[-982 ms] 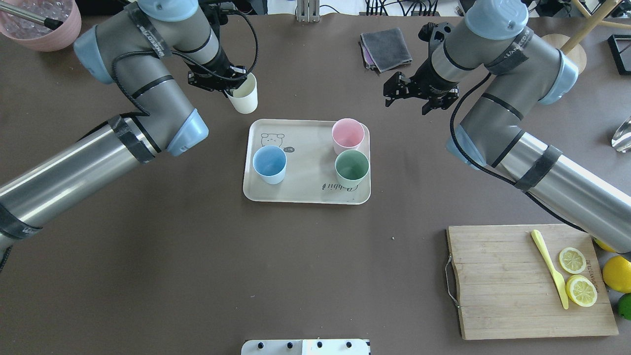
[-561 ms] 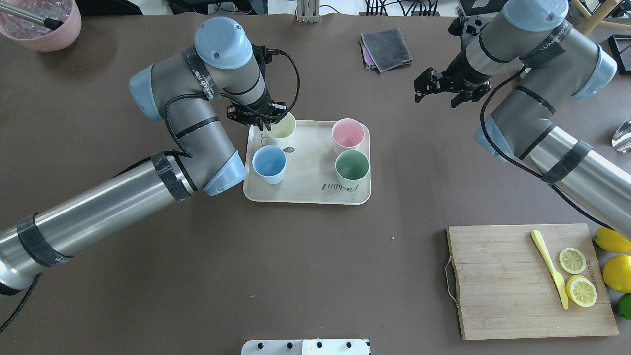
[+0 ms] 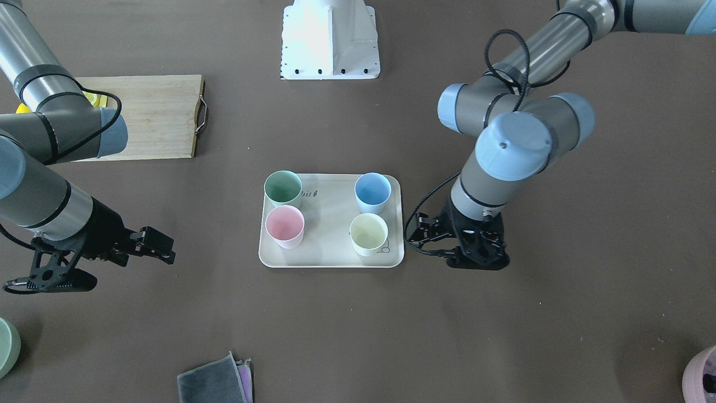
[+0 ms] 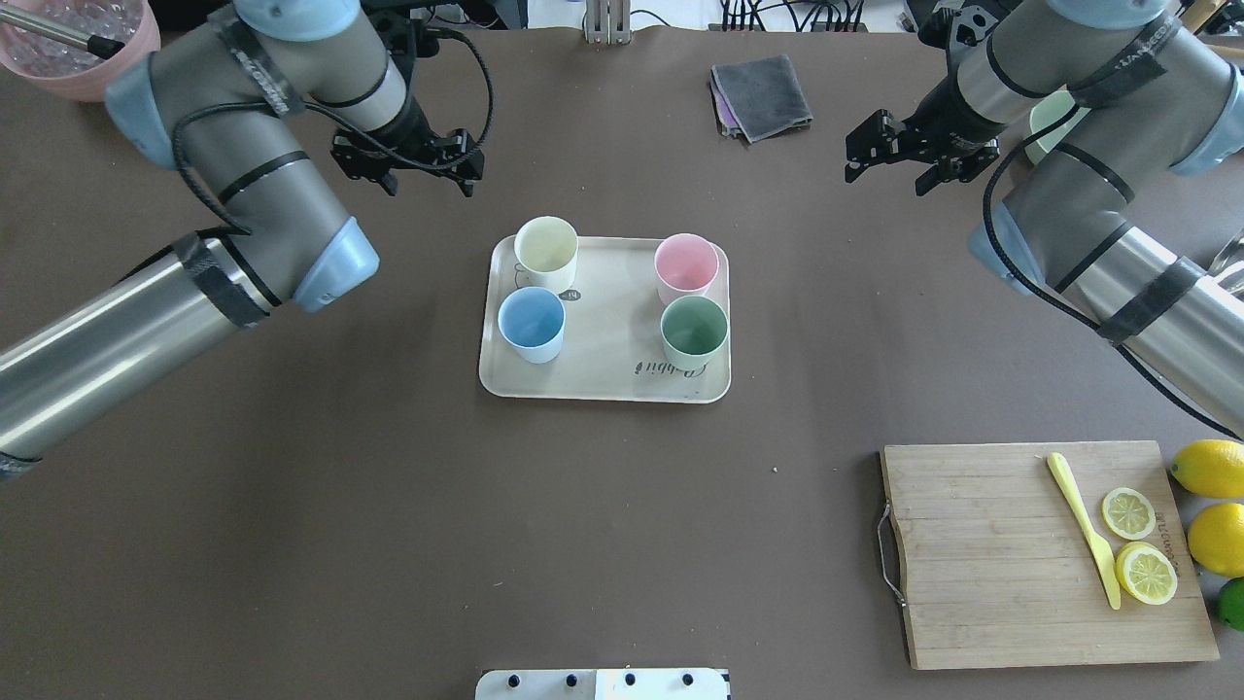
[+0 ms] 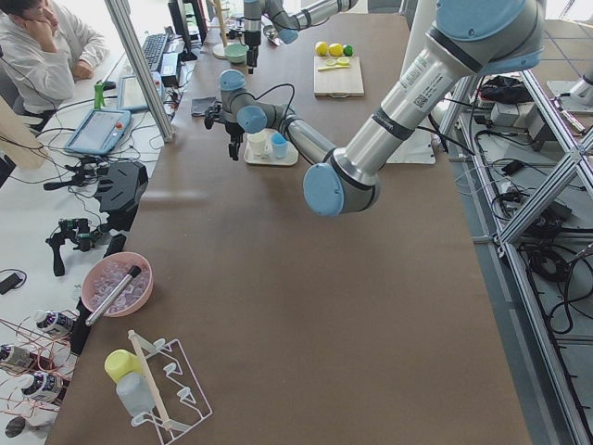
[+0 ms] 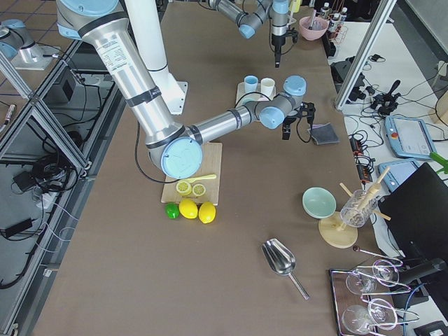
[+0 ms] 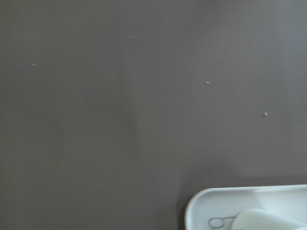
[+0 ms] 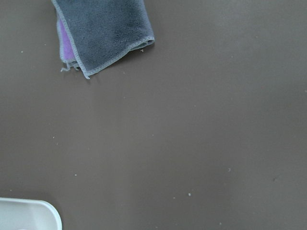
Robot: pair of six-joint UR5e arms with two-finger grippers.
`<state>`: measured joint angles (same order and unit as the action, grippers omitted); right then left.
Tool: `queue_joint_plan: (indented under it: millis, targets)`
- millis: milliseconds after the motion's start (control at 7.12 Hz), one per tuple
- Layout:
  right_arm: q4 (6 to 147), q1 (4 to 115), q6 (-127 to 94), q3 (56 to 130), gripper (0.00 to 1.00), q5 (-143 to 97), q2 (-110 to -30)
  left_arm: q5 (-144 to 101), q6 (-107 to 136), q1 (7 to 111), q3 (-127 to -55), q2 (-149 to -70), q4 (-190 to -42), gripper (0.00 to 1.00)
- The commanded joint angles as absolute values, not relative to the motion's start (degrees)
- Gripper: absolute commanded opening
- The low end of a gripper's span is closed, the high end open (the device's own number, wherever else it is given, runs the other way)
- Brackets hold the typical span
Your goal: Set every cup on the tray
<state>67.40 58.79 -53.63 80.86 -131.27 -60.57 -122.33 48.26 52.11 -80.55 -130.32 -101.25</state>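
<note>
With all four cups (image 4: 546, 243) set on the tray (image 4: 612, 321), the left gripper (image 4: 428, 183) and right gripper (image 4: 885, 181) are held open, empty, job looks done.

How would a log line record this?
on tray: cream cup, blue cup, pink cup, green cup | left gripper: open, empty | right gripper: open, empty

A beige tray (image 4: 603, 374) with dark handwritten lettering lies mid-frame on a dark brown table (image 4: 389, 506). It carries a cream-yellow cup (image 4: 545, 251), a light blue cup (image 4: 531, 324), a pink cup (image 4: 686, 267) and a green cup (image 4: 694, 332). At upper centre, a grey cloth (image 4: 761, 95) shows a purple edge.
</note>
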Motion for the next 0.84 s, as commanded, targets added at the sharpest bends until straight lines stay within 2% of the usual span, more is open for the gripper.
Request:
queue_joint_plan:
  millis: [0, 421, 702]
  targets:
    - [67.4, 63.7, -43.9, 80.9, 1.0, -134.0, -64.9, -125.8, 32.2, 60.8, -89.0, -121.6, -93.2, 0.98]
    - [67.7, 75.2, -27.5, 80.9, 1.0, -138.4, -73.0, -126.1, 16.7, 71.4, -101.1, -105.0, -88.3, 0.98]
    - [67.7, 80.7, -20.2, 80.9, 1.0, -139.7, -77.3, -134.7, 9.1, 78.4, -103.3, -96.4, -88.9, 0.98]
